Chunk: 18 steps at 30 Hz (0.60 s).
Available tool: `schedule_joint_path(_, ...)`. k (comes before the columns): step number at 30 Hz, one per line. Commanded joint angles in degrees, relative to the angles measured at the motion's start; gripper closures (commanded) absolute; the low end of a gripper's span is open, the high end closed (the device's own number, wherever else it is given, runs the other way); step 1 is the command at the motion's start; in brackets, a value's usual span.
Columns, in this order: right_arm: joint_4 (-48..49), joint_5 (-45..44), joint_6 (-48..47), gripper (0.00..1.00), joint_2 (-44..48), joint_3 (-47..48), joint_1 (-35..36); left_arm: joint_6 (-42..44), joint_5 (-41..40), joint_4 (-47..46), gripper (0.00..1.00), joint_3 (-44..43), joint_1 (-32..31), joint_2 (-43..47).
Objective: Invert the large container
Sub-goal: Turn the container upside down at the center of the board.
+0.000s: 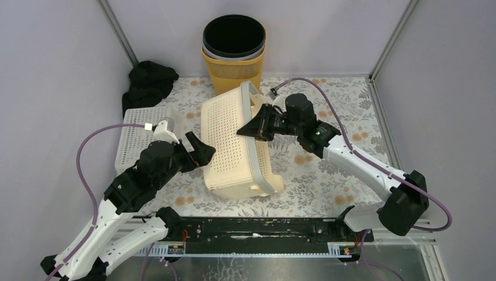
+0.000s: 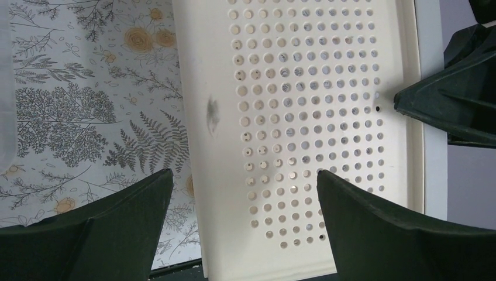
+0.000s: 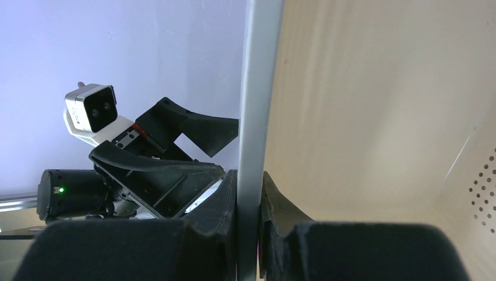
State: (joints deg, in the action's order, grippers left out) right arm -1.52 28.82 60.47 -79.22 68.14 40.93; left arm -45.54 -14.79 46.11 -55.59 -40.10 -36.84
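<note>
The right wrist and top views show the right gripper (image 3: 248, 186) pinching the rim of the tipped perforated basket (image 1: 231, 140). The left gripper (image 2: 244, 175) is spread wide at its base; contact is unclear.

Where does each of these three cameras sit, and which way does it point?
Top: fixed above and behind the arms, looking down on the table; both arms show, with the large container tipped up between the left gripper and right gripper.
Left wrist: on the left arm, looking past its open fingers at the container's holed wall.
Right wrist: on the right arm, looking past its fingers clamped on the container's rim.
Shared: each wrist view shows the other gripper.
</note>
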Motion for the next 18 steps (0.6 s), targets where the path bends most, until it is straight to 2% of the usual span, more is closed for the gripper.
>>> schedule_joint_path(1,13.5,-1.6,2.0,1.00,4.9,-4.0,0.1,-0.7,-2.2,0.3,0.00,-1.4,-0.2,0.6)
schedule_joint_path(12,21.5,-2.8,5.8,1.00,7.9,-18.0,-0.5,-0.8,-3.1,0.2,0.00,-0.4,-0.2,0.0)
schedule_joint_path(18,21.3,-2.8,5.1,0.89,9.4,-21.6,-0.5,-0.6,-3.1,-0.4,0.00,-0.5,-0.2,-1.0)
